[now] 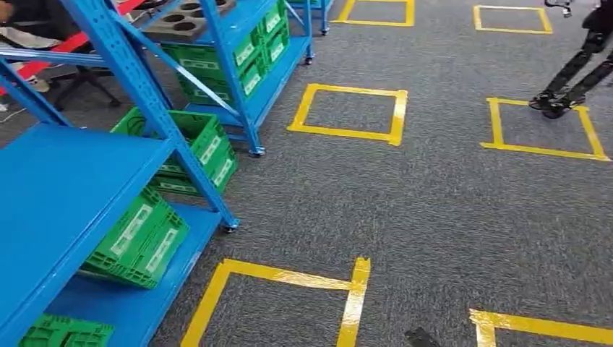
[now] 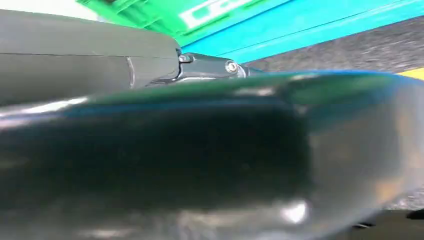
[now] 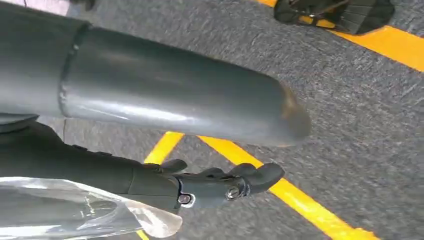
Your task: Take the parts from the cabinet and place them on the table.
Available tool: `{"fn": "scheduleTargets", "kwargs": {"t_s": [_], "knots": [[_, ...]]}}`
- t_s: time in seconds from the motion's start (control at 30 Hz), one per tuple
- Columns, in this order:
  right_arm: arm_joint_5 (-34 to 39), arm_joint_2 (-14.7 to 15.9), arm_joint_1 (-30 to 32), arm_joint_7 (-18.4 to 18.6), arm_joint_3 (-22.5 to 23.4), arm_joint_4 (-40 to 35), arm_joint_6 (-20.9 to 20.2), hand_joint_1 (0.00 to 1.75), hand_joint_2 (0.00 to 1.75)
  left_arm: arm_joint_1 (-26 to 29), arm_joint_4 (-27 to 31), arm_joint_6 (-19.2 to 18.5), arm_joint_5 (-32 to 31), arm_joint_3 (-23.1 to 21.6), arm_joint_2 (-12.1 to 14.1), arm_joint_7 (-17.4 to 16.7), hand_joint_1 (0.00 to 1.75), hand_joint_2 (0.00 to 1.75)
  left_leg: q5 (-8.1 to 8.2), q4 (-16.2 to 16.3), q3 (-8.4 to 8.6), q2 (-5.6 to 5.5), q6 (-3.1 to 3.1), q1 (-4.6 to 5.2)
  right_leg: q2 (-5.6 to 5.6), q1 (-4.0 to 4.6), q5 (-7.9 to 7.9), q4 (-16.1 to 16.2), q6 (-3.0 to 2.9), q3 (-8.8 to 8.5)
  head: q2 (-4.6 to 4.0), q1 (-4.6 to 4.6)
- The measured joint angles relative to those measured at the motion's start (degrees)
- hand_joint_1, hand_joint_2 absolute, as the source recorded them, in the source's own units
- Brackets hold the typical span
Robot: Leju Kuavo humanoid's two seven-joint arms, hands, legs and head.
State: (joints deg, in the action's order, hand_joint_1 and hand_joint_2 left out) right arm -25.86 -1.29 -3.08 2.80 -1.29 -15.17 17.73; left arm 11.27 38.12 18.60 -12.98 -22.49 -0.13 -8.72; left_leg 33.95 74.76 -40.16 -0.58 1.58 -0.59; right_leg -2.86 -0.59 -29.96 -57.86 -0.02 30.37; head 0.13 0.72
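Note:
A blue cabinet rack (image 1: 65,188) stands at my left in the head view, with green crates (image 1: 137,242) on its lower shelves. My right hand (image 3: 210,185) hangs over the carpet, its dark fingers stretched out and holding nothing. My left hand (image 2: 200,150) is a blurred dark mass close to the lens, with a green crate (image 2: 210,12) and a blue shelf (image 2: 310,27) behind it. Whether it holds anything cannot be made out.
A second blue rack (image 1: 246,65) further back carries green crates and a grey tray with round holes (image 1: 189,16). Yellow tape squares (image 1: 350,112) mark the grey carpet. Another robot's dark legs (image 1: 571,79) stand at the far right.

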Motion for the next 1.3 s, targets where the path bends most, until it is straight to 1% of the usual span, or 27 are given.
{"fn": "scheduleTargets", "kwargs": {"t_s": [0.07, 0.1, 0.13, 0.27, 0.3, 0.33, 0.37, 0.43, 0.47, 0.53, 0.57, 0.6, 0.63, 0.67, 0.77, 0.8, 0.83, 0.87, 0.93, 0.97, 1.0, 1.03, 1.1, 1.13, 1.17, 1.27, 1.3], "knots": [[0.02, 0.0, -0.24, 0.02, -0.18, 0.0, 0.0, 0.0, 0.0, 0.09, -0.04, 0.04, 0.42, -0.37, 0.2, 0.15, 0.0, 0.0, -4.69, -8.69, 4.79, 0.77, -0.69, 0.32, -1.45, 0.17, -0.19, 0.01, 0.01, -0.38, 0.0, 0.0], [0.11, 0.0, -0.32, 0.0, -0.26, 0.0, 0.0, 0.0, 0.0, 0.04, -0.04, 0.07, 0.5, -0.46, 0.26, 0.2, 0.0, 0.0, -6.7, -13.92, 7.65, 3.15, -1.36, 0.81, -2.06, 0.22, -0.34, 0.02, 0.11, -0.65, 0.0, 0.0], [0.13, 0.0, -0.33, 0.0, -0.29, 0.0, 0.0, 0.0, 0.0, -0.18, -0.07, 0.09, 0.59, -0.46, 0.35, 0.22, 0.0, 0.0, -5.67, -15.85, 8.67, 5.43, -1.69, 1.44, -2.74, 0.48, -0.54, -0.05, 0.33, -0.73, 0.0, 0.04], [0.17, 0.02, -0.91, 0.0, -0.39, -0.02, 0.0, 0.0, 0.0, -0.13, -0.2, 0.28, 1.07, -0.57, 0.37, 0.33, 0.0, 0.0, -6.25, -17.01, 8.34, 3.03, -2.77, 1.62, -5.18, 0.56, -0.59, 0.38, 1.37, -1.36, 0.02, -0.13], [0.13, 0.13, -0.94, -0.02, -0.39, -0.06, 0.13, 0.0, 0.0, 0.0, -0.26, 0.35, 1.4, -0.7, 0.18, 0.33, 0.0, 0.0, -6.82, -17.92, 9.14, 2.55, -3.05, 0.99, -3.95, 0.28, -1.32, 0.05, 1.73, -1.09, 0.0, -0.04], [0.13, 0.17, -0.98, -0.02, -0.39, -0.04, 0.2, 0.0, 0.0, -0.12, -0.28, 0.59, 1.58, -0.79, 0.26, 0.42, 0.0, 0.0, -7.0, -18.15, 9.19, 1.98, -3.33, 0.84, -0.74, 0.35, -2.61, -1.72, 1.88, -0.33, 0.0, 0.15], [0.15, 0.15, -0.93, 0.0, -0.44, -0.04, 0.37, 0.0, 0.0, -0.39, -0.37, 0.87, 1.79, -0.81, 0.4, 0.42, 0.0, 0.0, -7.1, -18.15, 8.94, 1.26, -3.47, 0.76, 1.03, 0.18, -4.68, -5.42, 1.99, 1.43, 0.0, 0.44], [0.15, 0.17, -0.62, 0.26, -0.44, -0.04, 0.81, 0.0, 0.0, -0.76, -0.57, 0.92, 2.16, -1.03, 0.29, 0.55, 0.0, 0.0, -7.14, -18.1, 8.75, -0.37, -3.53, 0.78, 2.55, -0.04, -8.47, -14.85, 2.34, 6.1, 0.0, 0.42], [0.13, 0.2, -0.43, 0.42, -0.44, 0.0, 0.79, 0.0, 0.0, -0.73, -0.63, 0.92, 2.21, -1.1, 0.29, 0.57, 0.0, 0.0, -7.15, -18.07, 8.76, -1.12, -3.52, 0.76, 2.7, -0.05, -8.66, -17.1, 2.47, 7.41, 0.0, 0.55], [0.07, 0.24, -0.33, 0.42, -0.44, 0.0, 0.79, 0.0, 0.0, -0.58, -0.92, 0.92, 2.21, -1.38, 0.26, 0.59, 0.0, 0.0, -7.14, -17.98, 8.93, -2.66, -3.43, 0.6, 2.79, -0.2, -4.87, -13.55, 2.64, 6.28, 0.02, 0.53], [0.07, 0.24, -0.41, 0.39, -0.44, 0.0, 0.79, 0.0, 0.0, -0.59, -0.98, 0.92, 2.23, -1.42, 0.24, 0.57, 0.0, 0.0, -7.03, -17.82, 9.04, -3.51, -3.17, 0.43, 3.17, -0.42, -1.75, -8.41, 2.8, 4.03, 0.0, 0.53], [0.13, 0.26, -0.42, 0.39, -0.44, 0.0, 0.9, 0.0, 0.0, -0.64, -1.01, 0.94, 2.25, -1.47, 0.22, 0.59, 0.0, 0.0, -6.83, -17.55, 9.08, -4.22, -2.84, 0.28, 4.51, -0.79, 0.91, -3.18, 3.03, 1.68, 0.02, 0.52], [0.28, 0.22, -0.41, 0.39, -0.42, 0.02, 1.35, 0.0, 0.0, -0.67, -1.05, 0.94, 2.32, -1.47, 0.26, 0.61, 0.0, 0.0, -6.66, -17.3, 8.86, -4.92, -2.31, 0.34, 7.93, -1.15, -0.1, -1.19, 3.36, 0.56, 0.0, 0.57], [0.48, 0.07, -0.22, 0.44, -0.42, 0.09, 1.9, 0.0, 0.0, -0.95, -1.09, 0.94, 2.36, -1.49, 0.29, 0.66, 0.0, 0.0, -6.53, -16.4, 8.19, -5.68, -1.95, 0.42, 8.41, -1.27, -0.42, 0.46, 2.99, -0.29, 0.0, 0.57], [0.48, -0.35, -0.11, 0.83, -0.42, 0.09, 2.69, 0.0, 0.0, -0.61, -1.27, 0.94, 2.76, -1.75, 0.31, 0.7, 0.0, 0.0, -7.25, -16.65, 7.55, -7.71, -0.93, 0.07, 6.35, -0.75, -0.41, -0.48, 2.06, -0.25, 0.0, 0.51], [0.46, -0.53, -0.15, 0.83, -0.39, 0.07, 2.75, 0.0, 0.0, -0.52, -1.33, 0.94, 2.8, -1.77, 0.51, 0.7, 0.0, 0.0, -6.76, -16.23, 7.32, -6.73, -0.71, 0.07, 5.45, -1.16, -0.16, -0.16, 1.56, -0.35, 0.0, 0.55], [0.46, -0.5, -0.2, 0.79, -0.37, 0.07, 2.8, 0.0, 0.0, -0.44, -1.35, 0.94, 2.91, -1.88, 0.42, 0.7, 0.0, 0.0, -5.73, -14.63, 6.69, -2.89, -0.49, 0.46, 4.82, -0.99, -0.19, -0.16, 1.05, -0.43, 0.0, 0.03], [0.35, -0.52, -0.16, 0.68, -0.37, 0.07, 2.51, 0.0, 0.0, -0.62, -1.35, 0.94, 3.0, -1.93, 0.42, 0.7, 0.0, 0.0, -3.98, -11.59, 5.19, -1.22, -0.31, 0.41, 4.04, -0.81, -0.26, -0.15, 0.69, -0.42, 0.0, -0.31], [0.33, -0.37, 0.1, 0.37, -0.39, 0.09, 1.09, 0.0, 0.0, -1.11, -1.38, 0.94, 3.35, -2.01, 0.35, 1.01, 0.0, 0.0, 0.39, -1.71, 0.45, -0.07, -0.2, 0.37, 1.79, -0.42, -0.49, -0.16, 0.35, -0.41, 0.0, -0.33], [0.37, -0.2, 0.11, 0.22, -0.39, 0.09, 0.7, 0.0, 0.0, -1.15, -1.4, 0.94, 3.39, -2.03, 0.33, 1.2, 0.0, 0.0, 1.17, 1.41, -1.01, -0.04, -0.25, 0.37, 0.85, -0.29, -0.59, -0.16, 0.2, -0.42, 0.0, -0.33], [0.39, -0.11, 0.04, 0.09, -0.39, 0.09, 0.52, 0.0, 0.0, -1.06, -1.53, 0.94, 3.52, -2.03, 0.33, 1.25, 0.0, 0.0, 0.45, 1.51, -1.01, -0.03, -0.4, 0.38, 0.05, -0.14, -0.65, -0.16, 0.15, -0.49, 0.0, -0.33], [0.42, -0.02, -0.08, -0.02, -0.39, 0.09, 0.48, 0.0, 0.0, -0.96, -1.66, 0.94, 3.61, -2.06, 0.33, 1.29, 0.0, 0.0, -1.32, -0.68, 0.11, 0.04, -0.67, 0.43, -0.62, -0.01, -0.75, -0.16, 0.09, -0.61, 0.0, -0.35], [0.5, 0.07, -0.34, -0.15, -0.37, 0.09, 0.44, 0.0, 0.0, -0.9, -1.86, 0.96, 3.89, -2.06, 0.35, 1.42, 0.0, 0.0, -6.36, -10.27, 5.09, 1.26, -1.66, 0.85, -1.9, 0.31, -1.03, -0.14, 0.07, -1.16, 0.0, -0.33], [0.57, 0.07, -0.38, -0.22, -0.37, 0.09, 0.48, 0.0, 0.0, -0.97, -1.92, 1.03, 3.98, -2.06, 0.44, 1.6, 0.0, 0.0, -7.13, -14.54, 7.26, 4.56, -2.6, 1.59, -2.45, 0.3, -1.18, -0.04, 0.14, -1.28, 0.0, -0.31], [0.83, 0.07, -0.39, -0.33, -0.37, 0.09, 0.94, 0.0, 0.0, -1.34, -2.05, 1.05, 4.16, -2.08, 0.5, 1.73, 0.0, 0.0, -6.26, -15.61, 7.72, 5.75, -2.86, 2.06, -3.19, 0.75, -1.48, -0.13, 0.57, -1.34, 0.0, -0.33], [1.51, -0.04, -0.54, -0.46, -0.37, 0.07, 2.45, 0.0, 0.0, -1.35, -2.38, 1.22, 4.55, -2.1, 0.42, 2.17, 0.0, 0.0, -6.43, -16.15, 7.33, 3.46, -3.38, 2.29, -5.5, 0.62, -1.47, 0.38, 1.3, -1.84, 0.0, -0.42], [1.53, -0.11, -0.71, -0.52, -0.37, -0.06, 2.62, 0.0, 0.0, -1.19, -2.47, 1.22, 4.57, -2.1, 0.35, 2.23, 0.0, 0.0, -6.93, -17.24, 8.24, 2.76, -3.72, 1.77, -6.12, 0.93, -1.77, 0.55, 1.67, -2.14, 0.02, -0.43]]}}
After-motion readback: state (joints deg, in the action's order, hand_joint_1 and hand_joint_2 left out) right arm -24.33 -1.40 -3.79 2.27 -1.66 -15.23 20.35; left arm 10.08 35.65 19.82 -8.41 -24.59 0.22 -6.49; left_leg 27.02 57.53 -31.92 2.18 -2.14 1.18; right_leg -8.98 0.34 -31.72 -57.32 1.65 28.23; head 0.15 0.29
